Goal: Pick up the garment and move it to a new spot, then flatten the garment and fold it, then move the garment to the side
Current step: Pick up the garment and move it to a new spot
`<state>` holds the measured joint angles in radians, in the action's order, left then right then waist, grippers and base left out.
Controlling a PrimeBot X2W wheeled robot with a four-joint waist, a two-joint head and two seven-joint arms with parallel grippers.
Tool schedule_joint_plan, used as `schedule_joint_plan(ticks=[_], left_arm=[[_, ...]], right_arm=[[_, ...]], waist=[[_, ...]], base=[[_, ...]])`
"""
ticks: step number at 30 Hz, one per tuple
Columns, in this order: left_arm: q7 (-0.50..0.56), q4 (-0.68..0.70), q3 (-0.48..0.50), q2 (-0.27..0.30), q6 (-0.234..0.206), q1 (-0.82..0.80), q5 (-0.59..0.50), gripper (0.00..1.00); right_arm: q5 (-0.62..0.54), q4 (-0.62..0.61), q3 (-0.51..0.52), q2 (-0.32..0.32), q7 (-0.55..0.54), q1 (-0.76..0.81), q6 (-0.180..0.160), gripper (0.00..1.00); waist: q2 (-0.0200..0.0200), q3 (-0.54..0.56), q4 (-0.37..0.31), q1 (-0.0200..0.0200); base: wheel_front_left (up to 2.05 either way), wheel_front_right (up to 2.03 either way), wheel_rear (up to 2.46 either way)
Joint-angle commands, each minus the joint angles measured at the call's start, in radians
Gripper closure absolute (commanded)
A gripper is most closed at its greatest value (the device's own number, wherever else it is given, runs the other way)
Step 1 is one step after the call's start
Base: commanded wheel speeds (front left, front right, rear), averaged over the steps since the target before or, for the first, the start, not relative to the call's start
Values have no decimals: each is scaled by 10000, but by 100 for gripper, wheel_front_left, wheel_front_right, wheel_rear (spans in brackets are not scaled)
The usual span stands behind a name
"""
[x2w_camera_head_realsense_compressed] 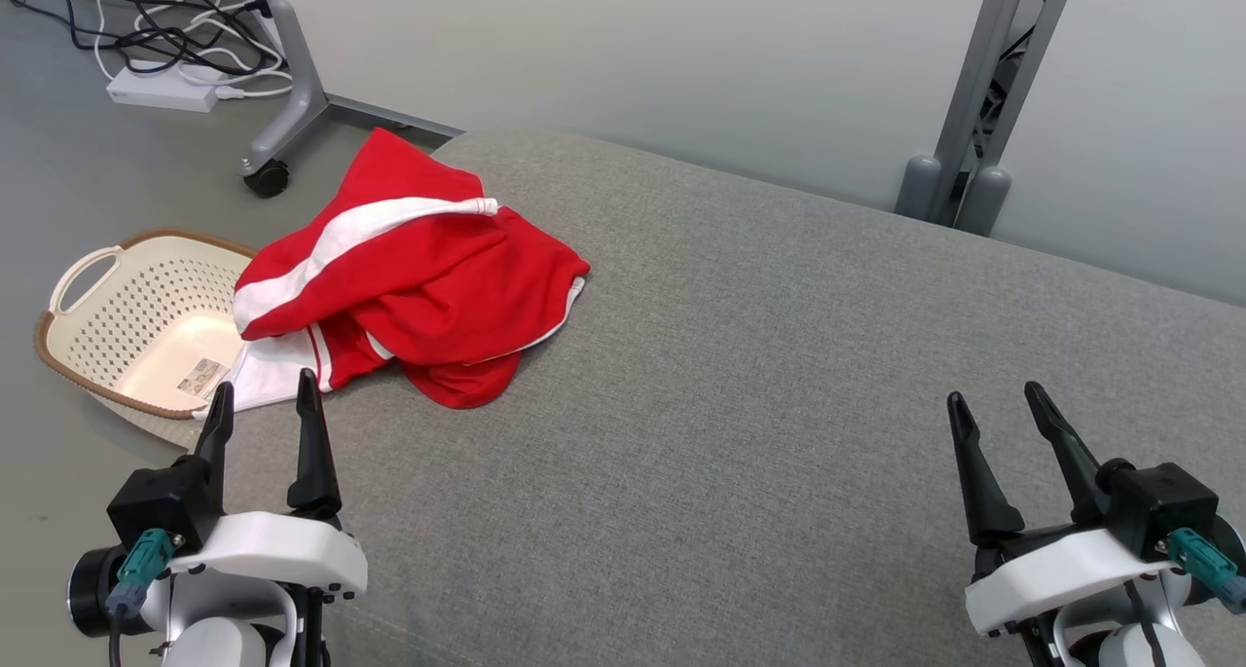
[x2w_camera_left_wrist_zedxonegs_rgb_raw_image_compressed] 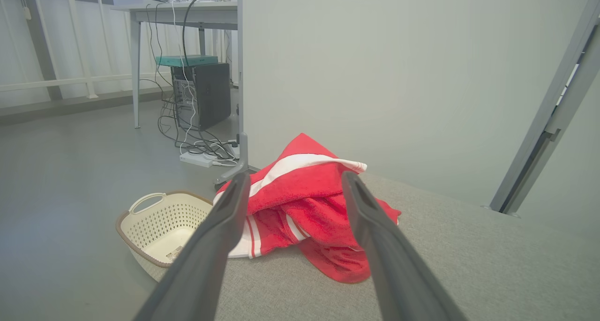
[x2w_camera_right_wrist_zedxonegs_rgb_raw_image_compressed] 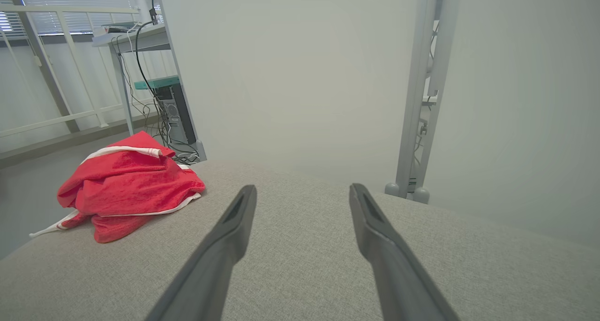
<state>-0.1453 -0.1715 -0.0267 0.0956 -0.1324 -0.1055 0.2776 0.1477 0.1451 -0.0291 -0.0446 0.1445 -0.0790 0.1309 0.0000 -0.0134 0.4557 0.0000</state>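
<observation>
The crumpled red sports jersey with a broad white band (x2w_camera_head_realsense_compressed: 409,277) lies in a heap on the wide grey woven-fabric cushion (x2w_camera_head_realsense_compressed: 779,404), at about 10 o'clock in the head view and close to the cushion's far left corner. A white flap with thin red stripes spills out of the heap at its 7 o'clock side and reaches the cushion's edge. Nothing is gripping the cloth.

The left gripper (x2w_camera_head_realsense_compressed: 267,380) sits at 7 o'clock in the head view, its 2 dark fingers spread apart and empty, their tips just short of the white flap — whether they touch it I cannot tell. In the left wrist view the heap shows between and beyond those fingers. The right gripper (x2w_camera_head_realsense_compressed: 994,391) sits at 5 o'clock, well apart from the jersey, its fingers likewise spread and holding nothing above bare cushion.

On the grey floor at 9 o'clock from the heap stands a cream perforated plastic basket with a brown rim (x2w_camera_head_realsense_compressed: 127,326), just beside the cushion's edge. Farther off, at 11 o'clock, a white power strip with tangled black and white cables (x2w_camera_head_realsense_compressed: 161,88) lies near a grey metal stand leg on a black caster (x2w_camera_head_realsense_compressed: 292,102).
</observation>
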Motion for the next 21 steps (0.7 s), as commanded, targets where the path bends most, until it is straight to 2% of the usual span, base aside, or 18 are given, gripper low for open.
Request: schedule_joint_plan(ticks=[1,15,21], left_arm=[[-9,44,1,37,-24,39,59,0],[190,246,-108,80,-64,-312,195,0],[676,938,-81,489,129,-1702,237,0]], right_arm=[[13,26,20,-52,87,-43,-3,0],[-5,11,-28,-51,9,-76,-3,0],[-119,-124,33,-50,-98,-183,-3,0]], waist=[[0,6,28,0],[0,-47,40,0],[0,-216,57,0]], base=[[0,0,0],[0,0,0],[0,0,0]])
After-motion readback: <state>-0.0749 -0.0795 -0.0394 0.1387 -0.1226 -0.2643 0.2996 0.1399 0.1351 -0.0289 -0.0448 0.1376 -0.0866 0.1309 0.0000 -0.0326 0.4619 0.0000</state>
